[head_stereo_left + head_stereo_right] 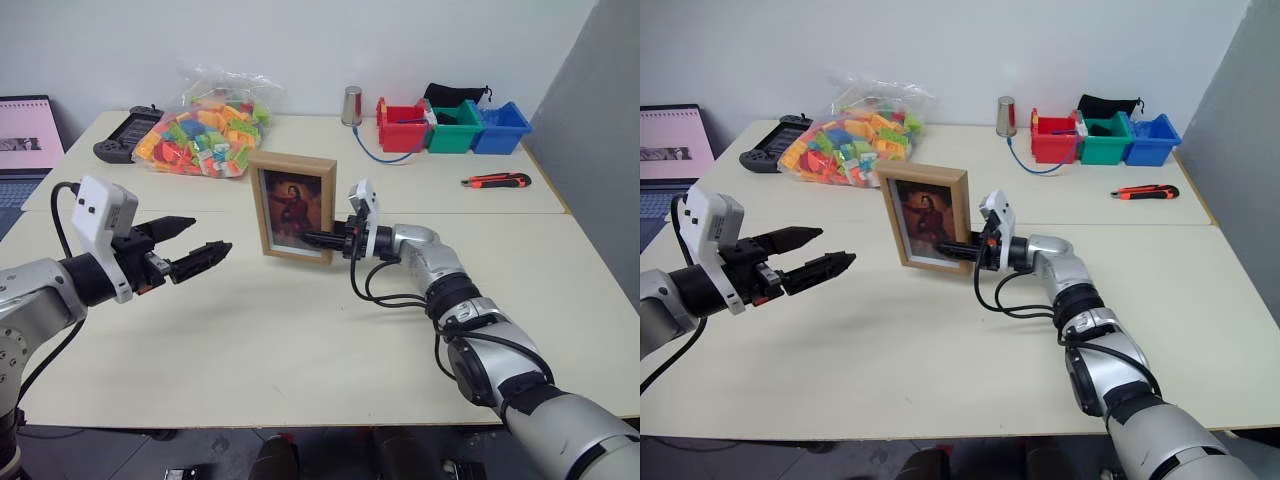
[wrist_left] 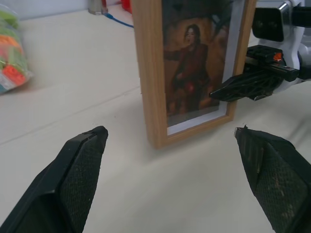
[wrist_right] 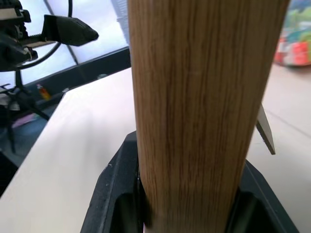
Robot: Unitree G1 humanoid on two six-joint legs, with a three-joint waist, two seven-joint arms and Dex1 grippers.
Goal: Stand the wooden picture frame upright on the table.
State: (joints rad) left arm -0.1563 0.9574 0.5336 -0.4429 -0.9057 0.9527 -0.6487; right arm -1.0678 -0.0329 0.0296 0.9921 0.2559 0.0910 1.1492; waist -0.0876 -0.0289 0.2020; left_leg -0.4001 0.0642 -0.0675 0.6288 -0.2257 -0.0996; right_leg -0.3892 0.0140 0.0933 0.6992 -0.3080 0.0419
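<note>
**Left eye view: frame upright in the right pincer's grip**

The frame [image 1: 293,206] is seen held upright a little above the table [image 1: 300,340], just on the near side of the seam, its picture side turned toward the robot. Its right edge is clamped between the fingers of the right pincer [image 1: 318,240], which is held level and reaches in from the frame's right. In the right wrist view the light-wood edge [image 3: 194,111] is shown wedged between the two black fingers [image 3: 114,194], and a thin flap is seen jutting from the frame's back.

The left pincer [image 1: 195,245] is held wide open and empty, level above the table and pointed toward the frame, near it on its left but apart from it. In the left wrist view the frame [image 2: 192,68] is framed between the two spread fingers [image 2: 73,179], with the right pincer's fingertips [image 2: 243,85] lying against its far edge.

Behind the frame, a bag of coloured blocks [image 1: 200,135] and three bins [image 1: 452,127] are seen on the far half of the table.
</note>
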